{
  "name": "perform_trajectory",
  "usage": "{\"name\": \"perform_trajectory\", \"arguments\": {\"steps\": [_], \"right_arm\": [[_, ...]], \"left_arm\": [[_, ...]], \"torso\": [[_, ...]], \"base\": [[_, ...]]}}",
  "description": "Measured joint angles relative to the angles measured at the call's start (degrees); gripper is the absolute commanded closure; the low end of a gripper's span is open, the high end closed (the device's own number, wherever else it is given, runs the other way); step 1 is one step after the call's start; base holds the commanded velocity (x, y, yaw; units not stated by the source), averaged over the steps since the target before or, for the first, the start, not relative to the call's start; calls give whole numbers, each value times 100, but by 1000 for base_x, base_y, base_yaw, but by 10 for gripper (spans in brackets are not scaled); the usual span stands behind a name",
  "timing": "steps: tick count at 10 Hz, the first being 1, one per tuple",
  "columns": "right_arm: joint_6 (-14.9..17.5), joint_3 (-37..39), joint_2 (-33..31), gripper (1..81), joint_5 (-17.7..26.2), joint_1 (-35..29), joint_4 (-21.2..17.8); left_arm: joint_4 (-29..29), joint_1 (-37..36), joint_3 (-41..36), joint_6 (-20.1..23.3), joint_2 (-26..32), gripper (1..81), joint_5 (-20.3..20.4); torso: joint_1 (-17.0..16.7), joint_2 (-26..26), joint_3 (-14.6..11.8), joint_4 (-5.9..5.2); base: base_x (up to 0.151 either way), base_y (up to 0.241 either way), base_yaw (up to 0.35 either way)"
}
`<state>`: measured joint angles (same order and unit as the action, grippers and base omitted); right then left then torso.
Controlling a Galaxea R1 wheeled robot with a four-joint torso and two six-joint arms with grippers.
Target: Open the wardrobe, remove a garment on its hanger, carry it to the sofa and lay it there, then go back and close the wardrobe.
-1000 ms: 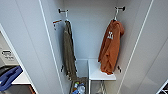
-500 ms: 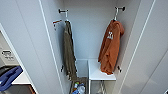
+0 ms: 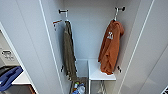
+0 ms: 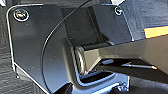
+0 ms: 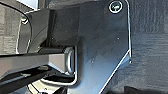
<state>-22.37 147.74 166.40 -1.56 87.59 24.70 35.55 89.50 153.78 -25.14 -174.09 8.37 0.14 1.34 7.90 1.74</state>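
As the wardrobe [image 3: 140, 45] stands open, the hoodie [image 3: 110, 47] hangs inside by its hanger [image 3: 116, 13], reachable. Gripper states: both open.

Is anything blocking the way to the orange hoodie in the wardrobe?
Nothing visible does. The wardrobe stands open, and the orange hoodie hangs free on its hanger at the right, apart from the olive-green garment at the left.

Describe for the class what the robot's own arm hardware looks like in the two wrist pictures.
Each wrist picture looks down on the robot's wide dark base plate with a pale edge and round metallic fittings at its corners. A thin black cable arcs across the left one. A jointed bar ending in a rounded silver pivot sits beside the plate in the right picture; the fingers are hard to make out.
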Motion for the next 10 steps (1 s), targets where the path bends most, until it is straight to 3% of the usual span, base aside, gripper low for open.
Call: {"name": "perform_trajectory", "arguments": {"steps": [3,6,7,9,10], "right_arm": [[2,107,256,10,207,118,-32],[2,579,579,10,312,179,-34],[2,708,625,10,316,177,-34],[-1,761,691,10,312,144,-48],[-1,753,728,10,310,146,-50]], "left_arm": [[44,49,-26,-24,78,10,88],[-132,44,-26,-66,30,10,-435],[-195,38,-26,-38,26,10,-444],[-372,-10,-21,483,28,10,-458],[-686,-39,-21,1163,28,10,-524]], "torso": [[-6,2,-5,0],[-6,2,-9,0],[-6,2,-9,0],[-6,2,-9,0],[-6,2,-9,0]], "base": [[0,0,0],[0,0,0],[0,0,0],[0,0,0],[0,0,0]]}}
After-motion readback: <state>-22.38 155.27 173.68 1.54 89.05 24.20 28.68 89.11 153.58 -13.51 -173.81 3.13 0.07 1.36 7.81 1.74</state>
